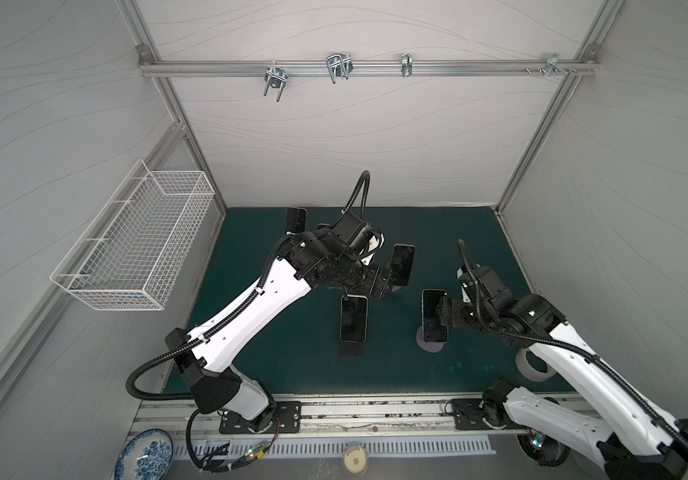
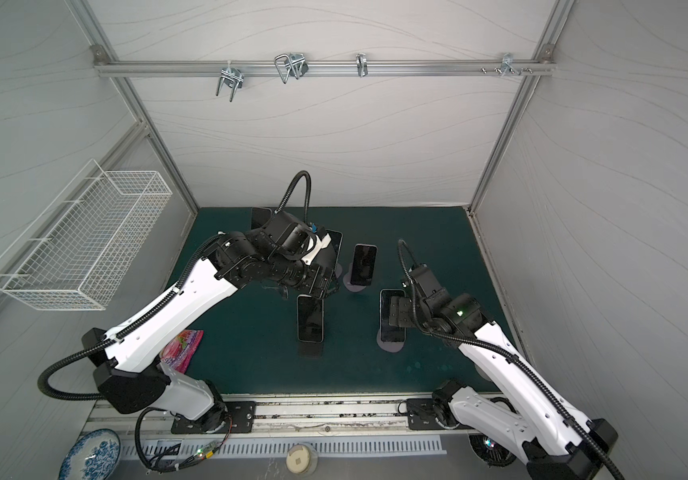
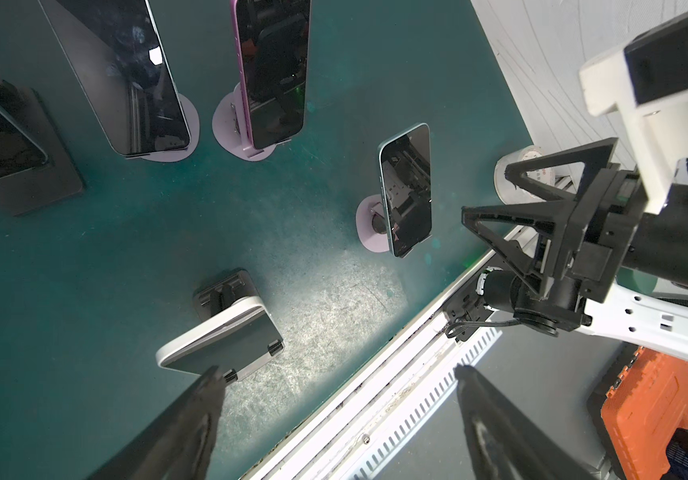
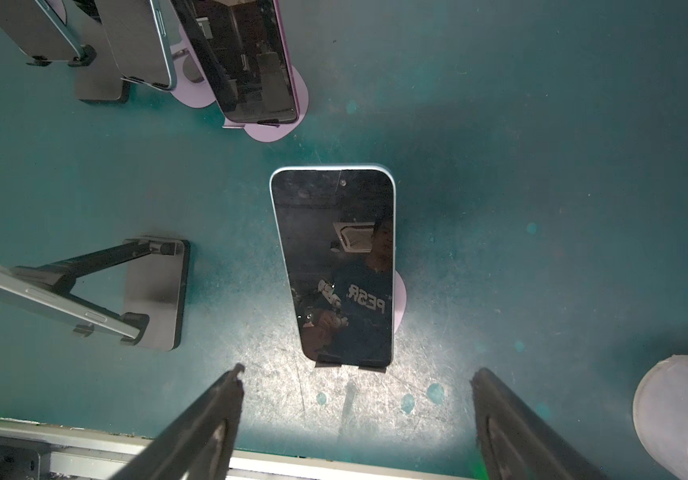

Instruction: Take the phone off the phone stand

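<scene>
I am holding my right gripper (image 4: pixel 357 372) wide open with nothing between its fingers, just in front of the blue-edged phone (image 4: pixel 334 266). That phone is leaning back, screen up, on its lilac stand (image 4: pixel 401 295) near the middle of the green surface (image 4: pixel 542 166). Its bottom edge is sitting in the stand's small front lip, so I am judging that it needs lifting up and away rather than dragging sideways. I am keeping the fingers spread so they can pass down either long edge of the phone. My left gripper (image 3: pixel 336 369) is also gaping open and carrying nothing, hanging over the white-edged phone (image 3: pixel 222 336), which is tilted on a black stand (image 3: pixel 226 286). One left finger is sitting right by that phone's corner, and I cannot tell whether it is touching. A purple-edged phone (image 4: pixel 251 62) and others are standing close behind, so I am expecting to need a narrow, straight approach to avoid knocking a neighbour. No phone is off its stand yet, so the removal is only being lined up.
</scene>
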`<state>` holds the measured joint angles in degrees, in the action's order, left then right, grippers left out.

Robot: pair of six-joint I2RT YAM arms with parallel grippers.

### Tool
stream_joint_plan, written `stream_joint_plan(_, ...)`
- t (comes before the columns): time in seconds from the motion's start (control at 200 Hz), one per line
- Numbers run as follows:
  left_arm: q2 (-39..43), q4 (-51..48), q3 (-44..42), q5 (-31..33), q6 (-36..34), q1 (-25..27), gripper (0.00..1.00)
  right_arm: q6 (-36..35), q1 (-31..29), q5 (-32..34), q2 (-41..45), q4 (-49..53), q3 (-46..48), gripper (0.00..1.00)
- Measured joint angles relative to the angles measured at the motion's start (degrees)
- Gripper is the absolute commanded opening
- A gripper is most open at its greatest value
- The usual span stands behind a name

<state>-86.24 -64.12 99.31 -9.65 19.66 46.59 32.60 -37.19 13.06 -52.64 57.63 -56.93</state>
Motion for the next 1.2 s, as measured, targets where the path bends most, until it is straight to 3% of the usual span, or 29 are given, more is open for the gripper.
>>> stream_joint_plan(0.54,-5.14,-3.80,6.34,0.42,-3.30,0.35,0.89,0.42,0.00,-0.72,-7.15,-5.60,0.02,0.89)
stream_joint_plan(1.2,-3.48,-2.86,3.98,8.52,-4.24,0.35,0.89,1.11,0.00,-1.22,-10.97,-9.22,0.02,0.91)
